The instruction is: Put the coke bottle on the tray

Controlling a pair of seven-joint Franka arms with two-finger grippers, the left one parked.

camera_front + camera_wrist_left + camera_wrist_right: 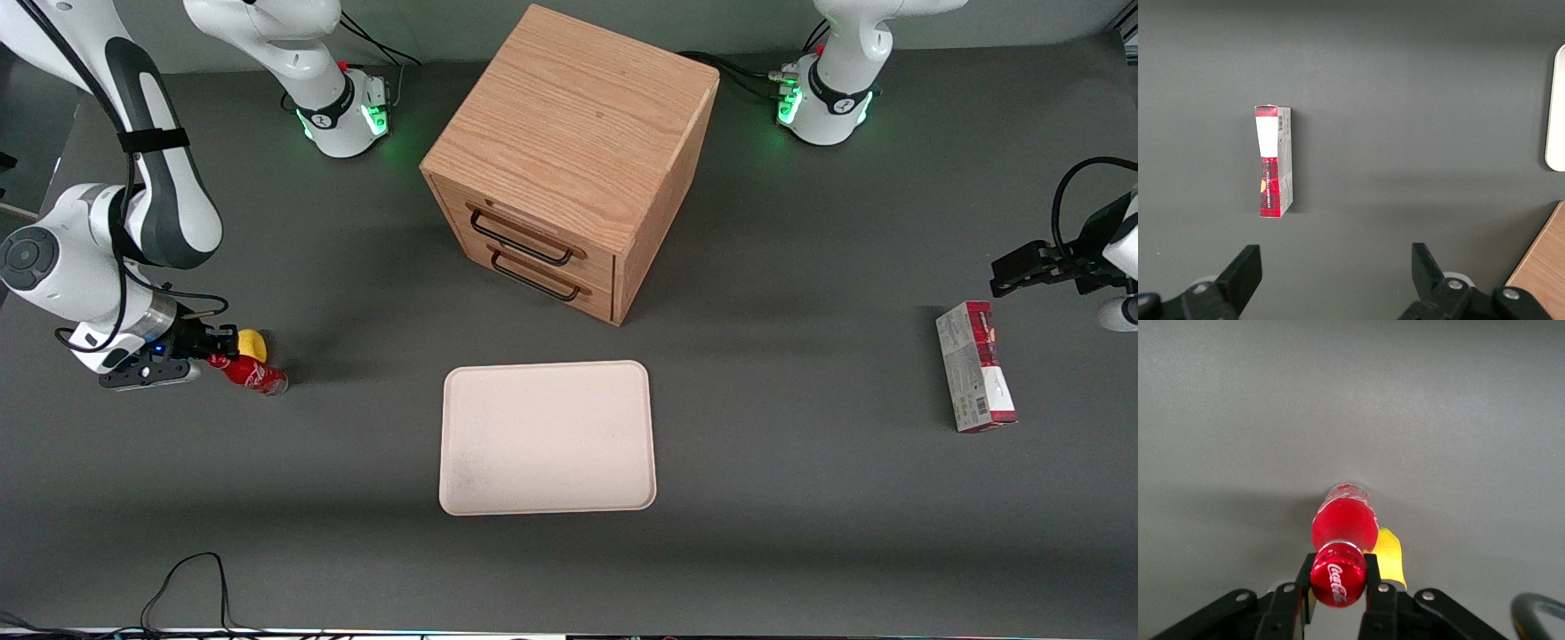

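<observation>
The coke bottle (252, 374) is small and red with a clear base, and it is upright at the working arm's end of the table. My gripper (213, 357) is shut on its red cap (1338, 575), one finger (1373, 581) pressed on each side. In the right wrist view the bottle (1345, 523) points away from the camera toward the grey table. The tray (547, 437), cream-pink with a low rim, lies flat mid-table, nearer the front camera than the wooden cabinet and well apart from the bottle.
A small yellow rounded object (252, 343) sits right beside the bottle and gripper. The wooden two-drawer cabinet (569, 160) stands farther from the front camera than the tray. A red-and-white carton (974, 378) lies toward the parked arm's end.
</observation>
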